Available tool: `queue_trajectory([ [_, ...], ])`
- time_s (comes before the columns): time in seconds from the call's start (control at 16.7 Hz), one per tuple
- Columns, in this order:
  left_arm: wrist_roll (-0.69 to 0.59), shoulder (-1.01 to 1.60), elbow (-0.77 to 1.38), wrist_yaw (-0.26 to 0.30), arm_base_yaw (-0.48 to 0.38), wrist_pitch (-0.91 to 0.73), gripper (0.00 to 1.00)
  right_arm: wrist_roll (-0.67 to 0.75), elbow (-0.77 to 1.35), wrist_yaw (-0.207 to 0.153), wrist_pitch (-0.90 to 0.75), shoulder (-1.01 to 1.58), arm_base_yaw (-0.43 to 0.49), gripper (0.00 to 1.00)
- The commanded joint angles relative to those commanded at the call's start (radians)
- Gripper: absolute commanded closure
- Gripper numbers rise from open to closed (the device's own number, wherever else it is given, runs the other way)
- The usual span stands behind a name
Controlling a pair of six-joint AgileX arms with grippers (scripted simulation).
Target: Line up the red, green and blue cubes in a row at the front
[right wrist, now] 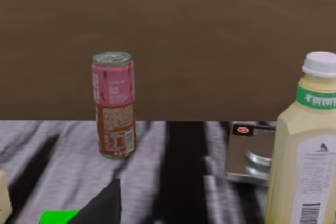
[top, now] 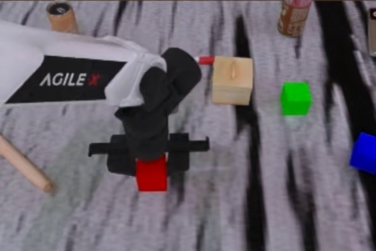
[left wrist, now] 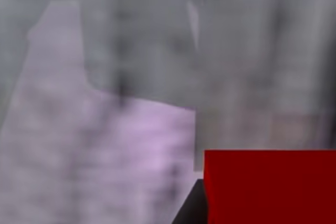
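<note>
My left gripper (top: 151, 166) hangs over the front left-centre of the table, shut on the red cube (top: 151, 176). In the left wrist view the red cube (left wrist: 270, 187) fills the corner, with one dark finger (left wrist: 190, 211) pressed against its side. The green cube (top: 295, 98) rests on the table right of centre, and its edge also shows in the right wrist view (right wrist: 58, 217). The blue cube (top: 364, 153) sits at the right edge, partly cut off. My right gripper (right wrist: 149, 219) is out of the top view; it looks open, with one dark finger (right wrist: 105, 208) showing and nothing held.
A pale tan wooden block (top: 232, 80) stands between the left arm and the green cube. A pink can (top: 298, 1) stands at the back right, a brown tube (top: 61, 16) at the back left, a wooden stick (top: 23, 166) at the left edge. A yellowish bottle (right wrist: 304, 145) stands near the right gripper.
</note>
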Motion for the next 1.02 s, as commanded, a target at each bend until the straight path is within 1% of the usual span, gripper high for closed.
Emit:
queue_trajectory([
  [0.12,-0.001,0.016,-0.022,0.000,-0.002,0.034,1.00,0.000,0.000,0.000,0.000,0.000,0.000,0.00],
  [0.36,-0.001,0.017,-0.023,0.000,-0.002,0.035,1.00,0.000,0.000,0.000,0.000,0.000,0.000,0.00],
  [1.02,-0.001,0.017,-0.023,0.000,-0.002,0.035,0.17,0.000,0.000,0.000,0.000,0.000,0.000,0.00],
])
